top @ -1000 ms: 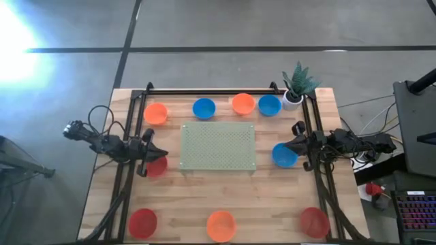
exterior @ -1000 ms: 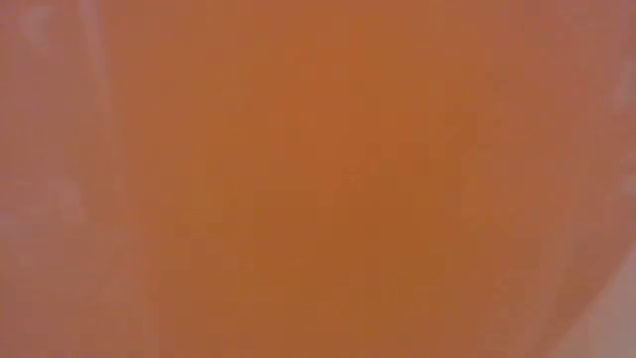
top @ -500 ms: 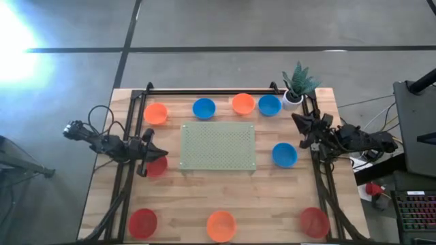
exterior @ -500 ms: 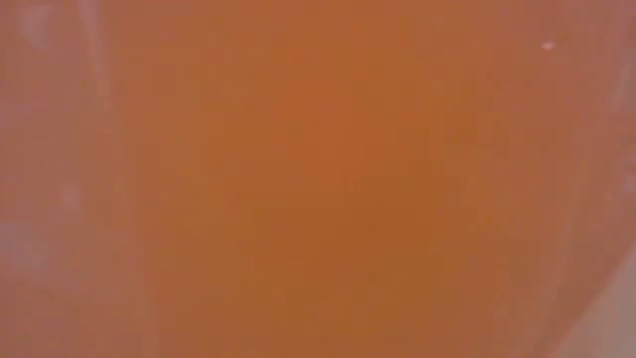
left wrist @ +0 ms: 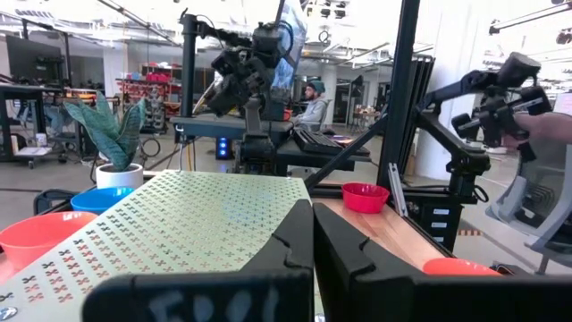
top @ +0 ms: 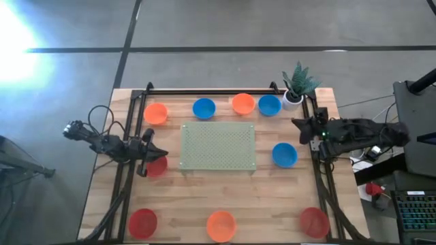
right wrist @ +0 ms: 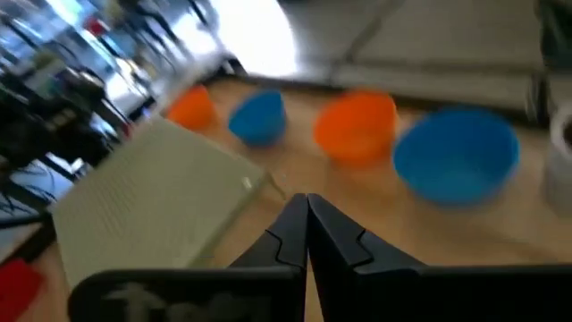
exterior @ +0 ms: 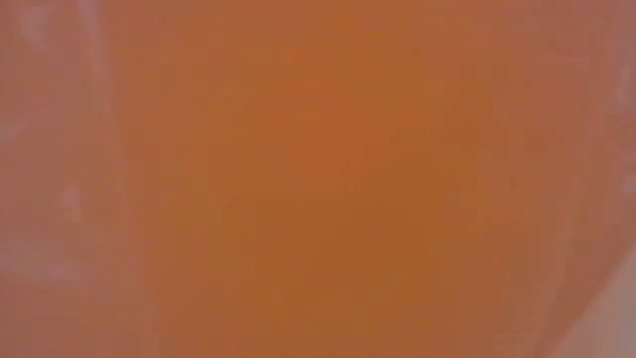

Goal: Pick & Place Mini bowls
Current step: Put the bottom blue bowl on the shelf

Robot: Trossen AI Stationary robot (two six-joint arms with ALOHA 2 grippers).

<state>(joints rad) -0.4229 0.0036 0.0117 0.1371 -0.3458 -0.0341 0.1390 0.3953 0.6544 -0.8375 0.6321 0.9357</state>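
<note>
mini bowls around mat, apparently

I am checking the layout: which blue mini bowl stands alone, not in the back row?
The blue bowl right of the green mat, below the right hand; the other two blue bowls sit in the back row.

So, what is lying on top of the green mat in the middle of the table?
Nothing lies on the green mat; its dotted surface is bare. The mini bowls sit around it on the wood. What is under the mat cannot be seen.
</note>
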